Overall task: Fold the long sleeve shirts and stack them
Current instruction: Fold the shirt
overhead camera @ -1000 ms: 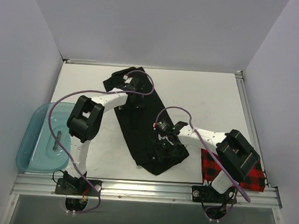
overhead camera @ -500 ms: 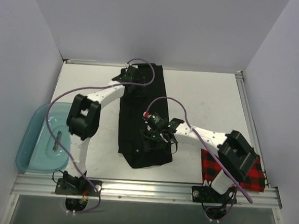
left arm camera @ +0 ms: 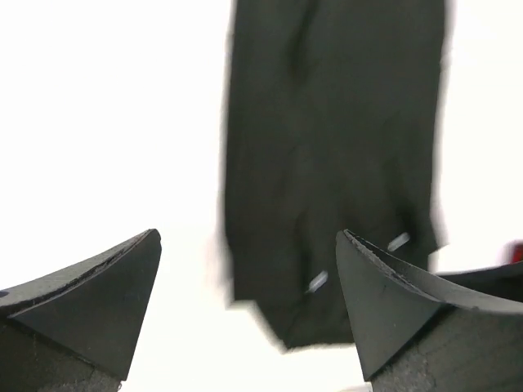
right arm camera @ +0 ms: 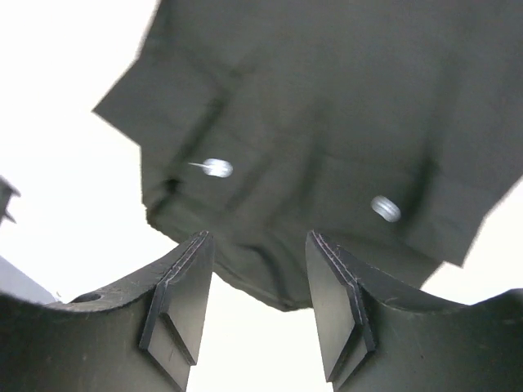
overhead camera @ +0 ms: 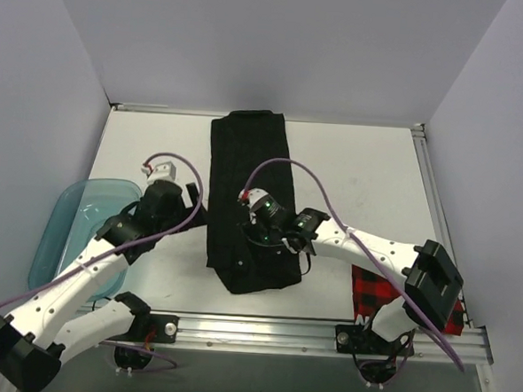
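Right pincer (right arm camera: 257, 237), released and empty, has the black shirt (overhead camera: 245, 177) just beneath; left pincer (left arm camera: 247, 237), released, has it ahead. Pinch both near corners evenly.

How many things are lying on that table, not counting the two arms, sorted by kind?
Shirts: 2, a black shirt spread long down the middle and a red-and-black check shirt at the near right, partly hidden under the right arm
Plastic tubs: 1, a teal-blue tub at the left edge
Total: 3
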Controlling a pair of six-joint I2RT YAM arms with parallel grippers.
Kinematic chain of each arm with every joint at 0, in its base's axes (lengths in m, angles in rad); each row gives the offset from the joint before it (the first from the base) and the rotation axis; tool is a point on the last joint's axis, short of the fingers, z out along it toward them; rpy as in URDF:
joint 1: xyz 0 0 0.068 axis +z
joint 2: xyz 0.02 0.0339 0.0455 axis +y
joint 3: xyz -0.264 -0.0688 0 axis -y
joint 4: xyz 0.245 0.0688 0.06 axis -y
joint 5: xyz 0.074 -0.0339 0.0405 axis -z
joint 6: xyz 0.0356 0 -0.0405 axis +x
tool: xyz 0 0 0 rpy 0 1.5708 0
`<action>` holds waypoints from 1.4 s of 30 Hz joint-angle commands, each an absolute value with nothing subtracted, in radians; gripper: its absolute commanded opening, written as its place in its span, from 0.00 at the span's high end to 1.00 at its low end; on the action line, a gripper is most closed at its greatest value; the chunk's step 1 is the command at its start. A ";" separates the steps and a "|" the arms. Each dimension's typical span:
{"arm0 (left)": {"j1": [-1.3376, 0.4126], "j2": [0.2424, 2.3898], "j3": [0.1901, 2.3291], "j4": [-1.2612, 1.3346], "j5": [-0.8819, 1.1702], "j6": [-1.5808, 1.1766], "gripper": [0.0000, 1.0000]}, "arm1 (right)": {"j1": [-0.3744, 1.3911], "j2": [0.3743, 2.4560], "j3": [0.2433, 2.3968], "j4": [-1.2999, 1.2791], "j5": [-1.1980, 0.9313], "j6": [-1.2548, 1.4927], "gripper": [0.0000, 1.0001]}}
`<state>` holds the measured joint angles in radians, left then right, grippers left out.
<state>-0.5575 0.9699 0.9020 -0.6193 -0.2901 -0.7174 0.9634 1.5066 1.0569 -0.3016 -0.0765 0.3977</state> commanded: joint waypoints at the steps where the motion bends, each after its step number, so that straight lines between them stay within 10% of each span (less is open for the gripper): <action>1: -0.563 0.855 0.784 -0.760 -0.259 -0.822 0.03 | 1.046 1.568 1.138 -0.275 -0.049 0.211 0.51; 24: -0.537 0.601 0.742 -1.045 -0.449 -0.900 0.03 | 1.269 1.928 1.367 -0.232 0.124 -0.064 0.50; 36: -0.537 0.607 0.739 -1.042 -0.462 -0.902 0.03 | 1.215 1.914 1.324 -0.189 0.054 -0.028 0.96; 42: -0.525 0.606 0.749 -1.052 -0.547 -0.923 0.03 | 1.220 1.873 1.279 -0.163 0.009 -0.012 0.71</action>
